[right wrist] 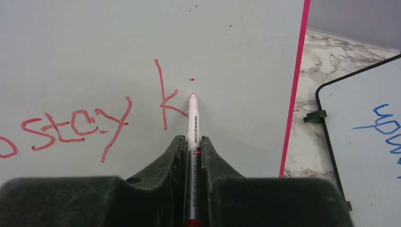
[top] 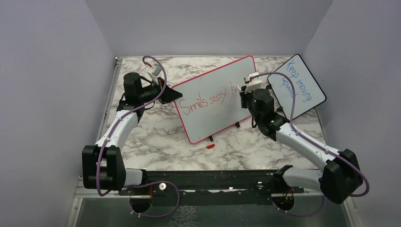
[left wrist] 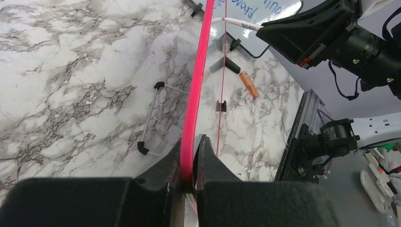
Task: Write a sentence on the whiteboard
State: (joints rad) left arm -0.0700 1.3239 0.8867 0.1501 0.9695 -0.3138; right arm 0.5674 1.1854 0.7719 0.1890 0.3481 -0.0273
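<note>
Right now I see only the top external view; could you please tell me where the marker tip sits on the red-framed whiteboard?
Observer: The white marker in the right pincer points just below a red dot, right of the "k".
Operator: Does the left pincer grip the frame?
Observer: Yes, it is shut on the whiteboard's pink edge.
Operator: What props it up?
Observer: A thin wire stand with black feet, behind it.

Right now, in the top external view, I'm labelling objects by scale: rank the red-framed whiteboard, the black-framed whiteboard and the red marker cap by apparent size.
1. red-framed whiteboard, clearly the largest
2. black-framed whiteboard, well smaller
3. red marker cap, tiny by comparison
</note>
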